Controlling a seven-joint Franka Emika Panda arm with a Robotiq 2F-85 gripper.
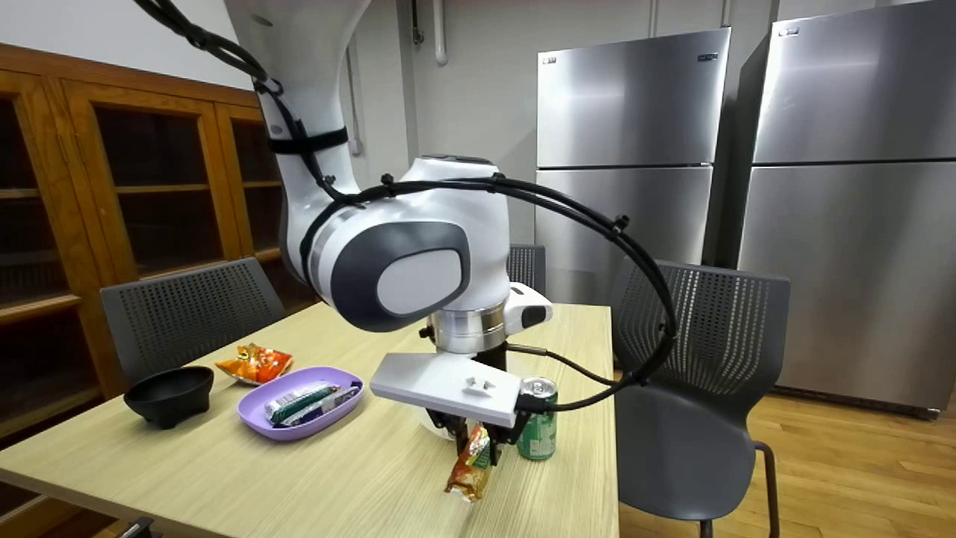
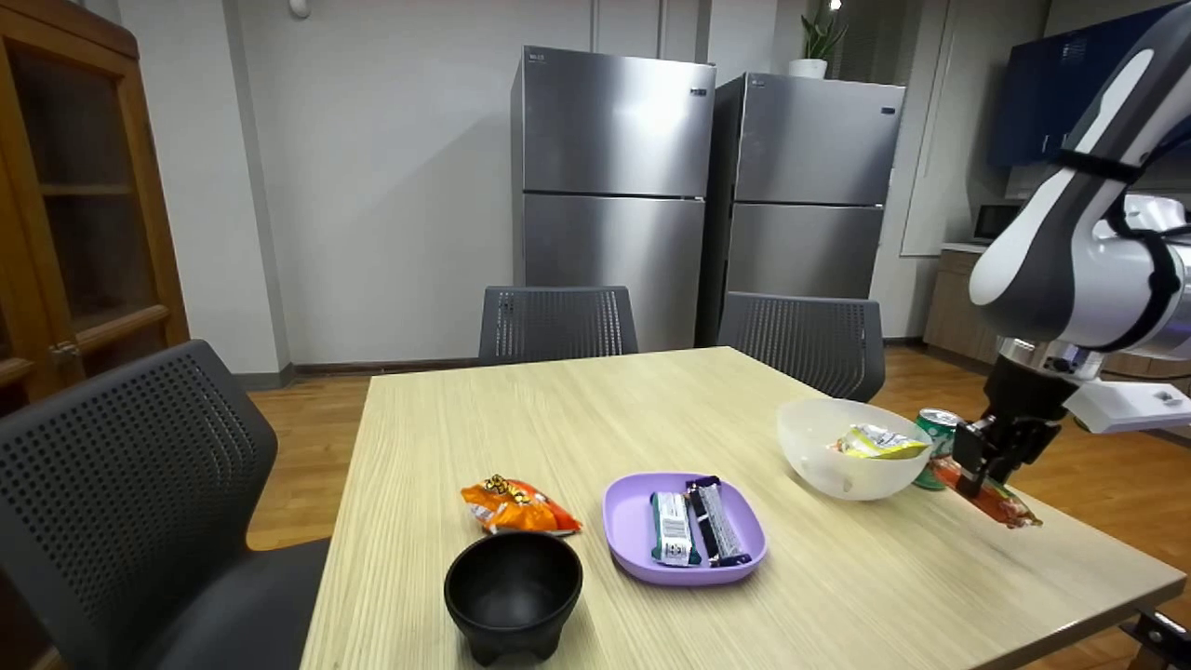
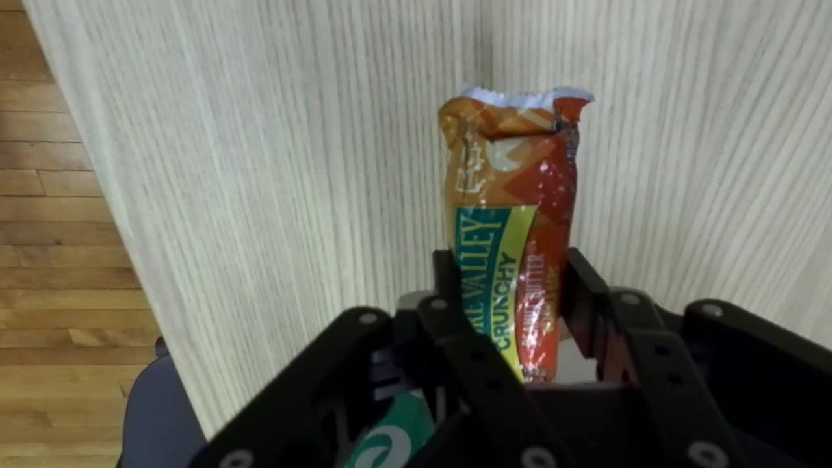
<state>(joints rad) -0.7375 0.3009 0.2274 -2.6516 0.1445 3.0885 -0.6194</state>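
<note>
Nature Valley peanut butter bar (image 3: 507,221) is sitting in the hand (image 3: 510,279), whose two fingers are gripping it by its long sides, w/ one crimped end sticking out past the tips. It's hanging low over the worktop (image 2: 558,419) or resting on it, can't tell which.

Handling, est.: it's prob. weighing v. little; wrapper's looking glossy, so prob. a bit slippery; inside's prob. feeling stiff but brittle, so hard squeezing would be risking crumbs. Best hold: approx. mid-length, pads flat against both long edges, avoiding the crimped ends, which are prob. flexing easily. Present grip is leaving a good part unsupported, so the bar may be pivoting a bit if bumped.

Green soda can (image 1: 538,432) is standing just beside the hand; a translucent bowl (image 2: 819,475) is standing near the can, w/ a yellow snack pkg (image 2: 879,442) lying inside. Farther out, a purple plate (image 2: 628,523) is carrying two wrapped bars (image 2: 674,530); past it, an orange chip bag (image 2: 518,507) is lying near a black footed bowl (image 2: 512,637).
</note>
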